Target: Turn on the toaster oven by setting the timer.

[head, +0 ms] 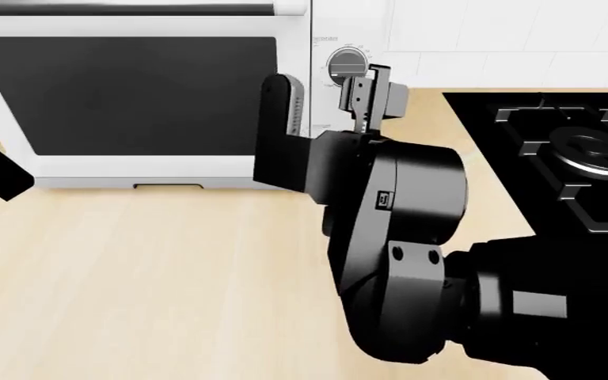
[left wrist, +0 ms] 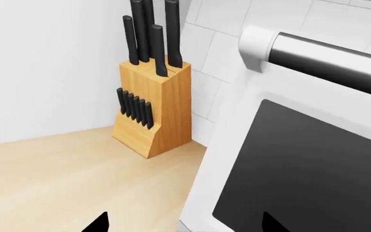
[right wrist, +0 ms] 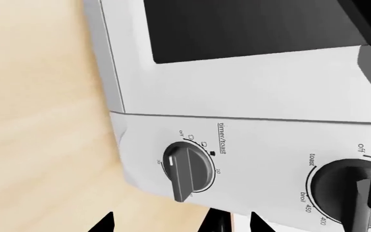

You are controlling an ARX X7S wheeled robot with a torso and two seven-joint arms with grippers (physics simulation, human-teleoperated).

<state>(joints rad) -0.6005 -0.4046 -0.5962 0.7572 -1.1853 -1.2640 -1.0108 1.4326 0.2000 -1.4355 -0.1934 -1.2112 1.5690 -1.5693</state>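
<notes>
The right gripper hung just before the toaster oven, fingers apart, near its timer knob. The left gripper's fingertips stood apart.

Kitchen: knife block, tiled wall; gas hob.
</notes>
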